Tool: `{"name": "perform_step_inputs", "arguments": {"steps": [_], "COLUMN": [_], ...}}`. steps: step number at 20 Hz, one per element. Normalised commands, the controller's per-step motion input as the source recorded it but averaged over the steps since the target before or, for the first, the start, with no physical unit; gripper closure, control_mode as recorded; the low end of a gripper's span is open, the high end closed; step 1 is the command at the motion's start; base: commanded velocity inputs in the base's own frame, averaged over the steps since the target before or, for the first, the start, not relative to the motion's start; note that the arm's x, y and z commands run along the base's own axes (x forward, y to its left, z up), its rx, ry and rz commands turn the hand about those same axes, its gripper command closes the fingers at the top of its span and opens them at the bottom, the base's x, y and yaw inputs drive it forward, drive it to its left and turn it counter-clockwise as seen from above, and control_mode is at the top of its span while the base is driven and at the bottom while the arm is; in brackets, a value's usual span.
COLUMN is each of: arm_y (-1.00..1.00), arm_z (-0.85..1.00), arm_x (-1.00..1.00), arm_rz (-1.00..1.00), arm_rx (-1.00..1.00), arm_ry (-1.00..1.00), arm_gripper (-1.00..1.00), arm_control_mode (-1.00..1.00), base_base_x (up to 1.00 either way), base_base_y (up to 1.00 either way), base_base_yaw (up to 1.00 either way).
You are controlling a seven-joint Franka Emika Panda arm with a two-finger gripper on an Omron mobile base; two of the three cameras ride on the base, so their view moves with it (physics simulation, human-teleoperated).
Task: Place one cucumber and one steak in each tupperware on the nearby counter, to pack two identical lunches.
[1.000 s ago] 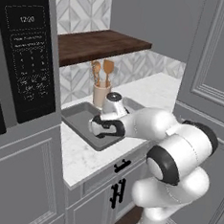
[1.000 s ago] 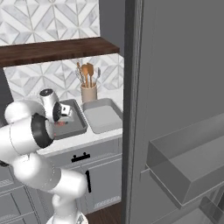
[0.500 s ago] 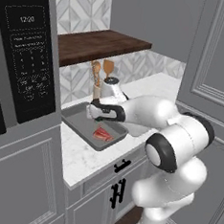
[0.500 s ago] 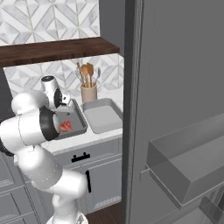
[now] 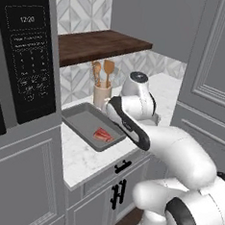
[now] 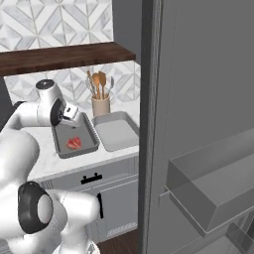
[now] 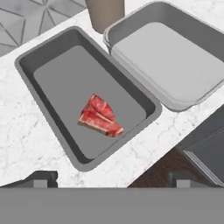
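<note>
My end effector (image 7: 109, 178) hangs spread and empty above the dark tray (image 7: 39, 52). The steak (image 7: 100, 116) lies in that tray just ahead of my fingertips, wedge running diagonally. The light tray (image 7: 175, 103), bare, sits touching alongside on the table (image 7: 17, 131).

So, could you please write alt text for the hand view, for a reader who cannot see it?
A red steak with white streaks lies inside a dark grey tupperware on a white marble counter. Beside it stands an empty lighter grey tupperware, with a beige cup behind both.
</note>
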Motion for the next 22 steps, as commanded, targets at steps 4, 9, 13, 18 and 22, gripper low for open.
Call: {"name": "perform_step_inputs", "arguments": {"steps": [4, 9, 13, 18, 22], "arm_y": [-0.07, 0.04, 0.00, 0.00, 0.00], "arm_z": [0.65, 0.10, 0.00, 0.00, 0.00], "arm_x": [-1.00, -1.00, 0.00, 0.00, 0.00], "arm_rz": [-0.05, 0.04, 0.00, 0.00, 0.00], "arm_rx": [0.00, -0.01, 0.00, 0.00, 0.00], "arm_ry": [0.00, 0.00, 0.00, 0.00, 0.00], "arm_gripper": [-1.00, -1.00, -1.00, -1.00, -1.00], "arm_control_mode": [-1.00, -1.00, 1.00, 1.00, 1.00], "base_base_x": [0.00, 0.00, -1.00, -1.00, -0.97], "base_base_y": [0.00, 0.00, 0.23, 0.24, 0.17], "base_base_yaw": [0.00, 0.00, 0.02, -0.34, -0.78]}}
